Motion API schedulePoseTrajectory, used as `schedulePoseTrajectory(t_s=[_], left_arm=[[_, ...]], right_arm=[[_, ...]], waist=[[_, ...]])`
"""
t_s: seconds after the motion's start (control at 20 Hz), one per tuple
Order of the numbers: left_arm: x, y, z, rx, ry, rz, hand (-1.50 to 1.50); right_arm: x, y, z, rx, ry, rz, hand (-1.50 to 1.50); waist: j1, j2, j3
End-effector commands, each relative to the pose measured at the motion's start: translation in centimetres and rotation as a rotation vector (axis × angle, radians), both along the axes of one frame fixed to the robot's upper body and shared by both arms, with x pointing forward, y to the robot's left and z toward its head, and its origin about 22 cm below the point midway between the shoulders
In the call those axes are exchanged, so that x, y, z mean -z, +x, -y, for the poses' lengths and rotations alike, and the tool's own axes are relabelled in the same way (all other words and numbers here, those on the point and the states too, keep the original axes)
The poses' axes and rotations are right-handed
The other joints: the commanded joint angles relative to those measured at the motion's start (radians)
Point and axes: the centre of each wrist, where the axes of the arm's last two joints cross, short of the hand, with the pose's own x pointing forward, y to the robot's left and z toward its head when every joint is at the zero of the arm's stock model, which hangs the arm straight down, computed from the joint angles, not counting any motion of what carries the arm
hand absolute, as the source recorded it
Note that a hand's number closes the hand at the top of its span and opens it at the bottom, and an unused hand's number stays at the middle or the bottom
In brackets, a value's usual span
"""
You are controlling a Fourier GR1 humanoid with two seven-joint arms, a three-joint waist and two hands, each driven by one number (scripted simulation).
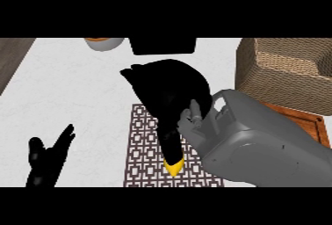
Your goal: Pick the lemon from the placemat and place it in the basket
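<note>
White countertop [77, 96] fills the head view, with a patterned placemat [146, 149] near the middle. Over the mat hangs the right hand [168, 88], fingers curled downward; a sliver of yellow lemon [172, 168] peeks out below it at the mat's near end. Whether those fingers actually grip it, I cannot tell. To the far right sits the woven basket [285, 74]. Near left, the left hand [45, 160] rests open, fingers up.
</note>
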Motion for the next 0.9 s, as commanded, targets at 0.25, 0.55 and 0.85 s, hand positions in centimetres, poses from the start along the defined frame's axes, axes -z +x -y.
schedulePoseTrajectory(t_s=[0.25, 0.55, 0.85], left_arm=[[0.9, -0.9, 0.5, 0.009, -0.02, -0.088, 0.0], [0.5, 0.7, 0.6, -0.017, -0.024, -0.073, 0.0], [0.8, 0.3, 1.1, 0.018, -0.025, -0.062, 0.0]], right_arm=[[-0.1, -1.4, 0.0, 0.13, -0.145, -0.037, -1.5], [4.1, -3.8, 0.2, 0.107, -0.123, -0.066, -1.5], [7.4, -3.9, 0.4, 0.127, -0.156, -0.053, -1.5]], waist=[[0.019, 0.014, -0.008], [0.017, 0.018, -0.007], [0.025, 0.021, -0.007]])
